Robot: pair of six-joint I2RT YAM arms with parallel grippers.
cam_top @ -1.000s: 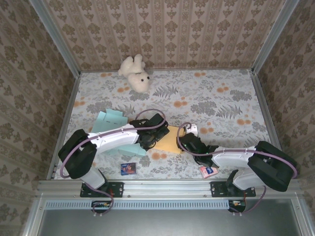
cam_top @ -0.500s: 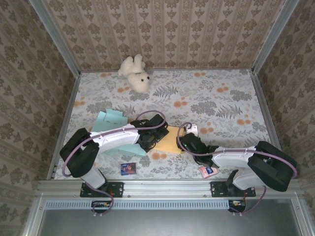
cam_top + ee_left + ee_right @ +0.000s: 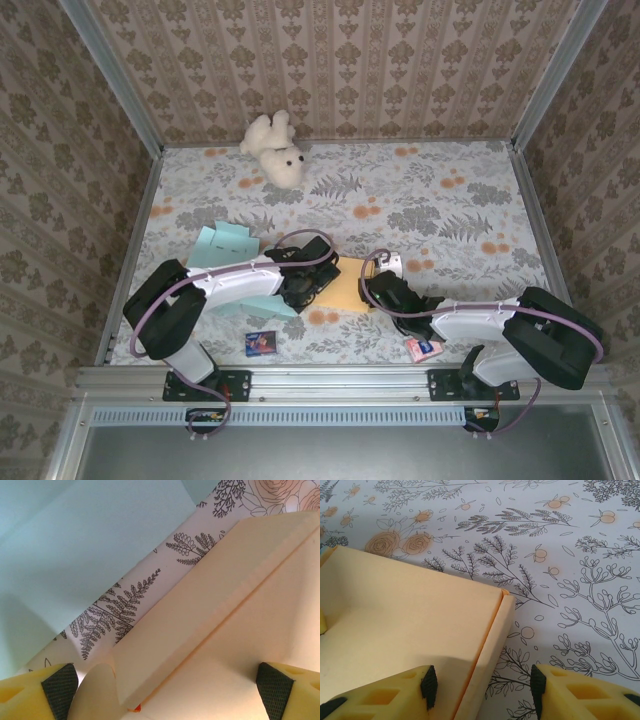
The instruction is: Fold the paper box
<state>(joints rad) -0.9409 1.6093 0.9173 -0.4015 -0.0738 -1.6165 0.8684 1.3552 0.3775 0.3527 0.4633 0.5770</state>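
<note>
Lying flat, paper box (image 3: 347, 288), long axis running diagonally

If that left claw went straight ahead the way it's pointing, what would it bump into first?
Probably the cream paper box: its folded wall lies right between the open jaws of the left gripper. Beyond it come the tablecloth and a light blue sheet.

The box (image 3: 347, 287) lay near the table's (image 3: 450, 210) front, the left gripper (image 3: 167, 692) at its left side and the right gripper (image 3: 482, 685) astride its right wall, a sheet (image 3: 222, 246) just left of it, a bear (image 3: 276, 149) well behind, a card (image 3: 260, 343) before it leftward.
</note>
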